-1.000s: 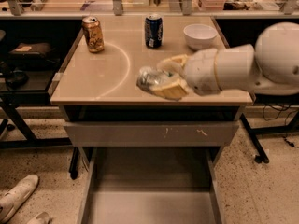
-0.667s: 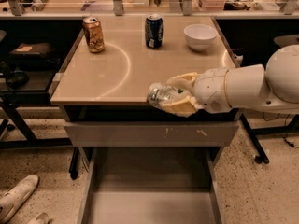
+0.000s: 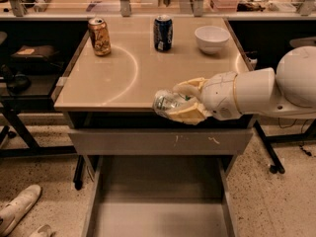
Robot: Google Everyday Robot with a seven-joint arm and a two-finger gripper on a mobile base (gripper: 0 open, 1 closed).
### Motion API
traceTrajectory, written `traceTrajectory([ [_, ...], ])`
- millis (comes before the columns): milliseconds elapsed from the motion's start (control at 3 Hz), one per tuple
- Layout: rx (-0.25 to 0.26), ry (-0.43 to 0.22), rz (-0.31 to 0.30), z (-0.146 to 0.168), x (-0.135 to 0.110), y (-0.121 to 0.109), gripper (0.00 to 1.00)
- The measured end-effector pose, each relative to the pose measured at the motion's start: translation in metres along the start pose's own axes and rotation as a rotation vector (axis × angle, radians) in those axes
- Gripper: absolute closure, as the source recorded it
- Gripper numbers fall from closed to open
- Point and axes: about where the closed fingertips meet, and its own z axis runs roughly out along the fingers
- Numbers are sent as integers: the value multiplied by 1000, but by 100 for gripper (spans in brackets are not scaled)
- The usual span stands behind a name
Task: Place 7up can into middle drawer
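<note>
Moved since a second ago: my cream-coloured two-finger gripper (image 3: 178, 101) and its load have come forward from over the tan tabletop (image 3: 118, 78) to its front edge; the white arm reaches in from the right of the camera view.

Gripper state: one finger lies above and one below the small silvery-white 7up can with green markings (image 3: 166, 101), pinching it between them; the can is tipped onto its side, its end facing left.

Can position: it overlaps the front lip of the tabletop, above the grey drawer front with white scratch marks (image 3: 148, 141); whether it touches the table I cannot tell.

Middle drawer (image 3: 158, 211): wide, shallow, grey, pulled out at the bottom of the view, below and well apart from the can; its flat floor and thin side walls are visible.

Other items: gold-orange can (image 3: 99, 36) upright at the back left of the tabletop; dark blue can (image 3: 163, 33) upright at the back centre; white bowl (image 3: 211, 37) at the back right; white shoe (image 3: 17, 214) on the speckled floor, lower left.
</note>
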Motion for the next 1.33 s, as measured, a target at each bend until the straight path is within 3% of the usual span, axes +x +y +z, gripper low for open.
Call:
traceTrajectory([
  [333,-14,46,67,2,39,22,100],
  [1000,13,164,234,-13,178,96,100],
  [1333,13,164,234,-13,178,96,100],
])
